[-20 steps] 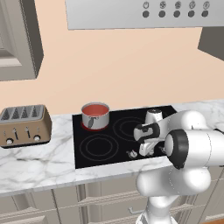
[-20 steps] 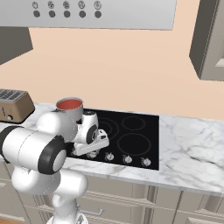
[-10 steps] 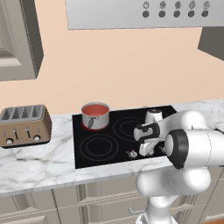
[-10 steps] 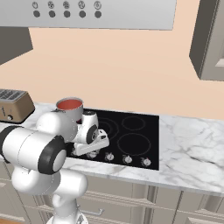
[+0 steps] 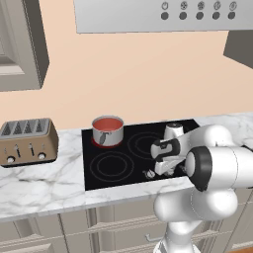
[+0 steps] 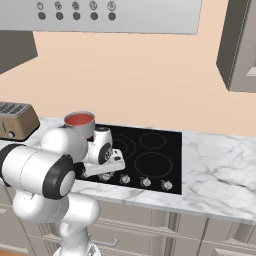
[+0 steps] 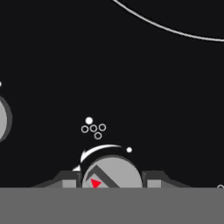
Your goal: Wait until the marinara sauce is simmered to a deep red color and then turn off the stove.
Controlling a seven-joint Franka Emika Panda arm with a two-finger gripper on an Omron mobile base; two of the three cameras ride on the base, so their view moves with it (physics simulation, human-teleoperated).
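The marinara sauce [image 5: 106, 123] [image 6: 80, 119] is a red-orange pool in a shiny steel saucepan [image 5: 108, 136] on the back left burner of the stove [image 5: 118, 165] [image 6: 155, 150]. A red glow shows under the pan. My gripper [image 5: 157, 172] [image 6: 102, 172] is down at the stove's front edge, on the second knob from the left. In the hand view, the gripper [image 7: 111, 180] has its fingertips [image 7: 65, 180] against both sides of the round silver knob [image 7: 111, 170], which carries a red pointer mark. The gripper is shut on that knob.
A brown four-slot toaster [image 5: 27, 142] [image 6: 12, 120] stands on the marble counter left of the stove. The grey hood [image 5: 158, 15] hangs above. Other silver knobs [image 6: 145, 182] line the front edge to the right. Marble counter [image 6: 220, 170] extends to the right.
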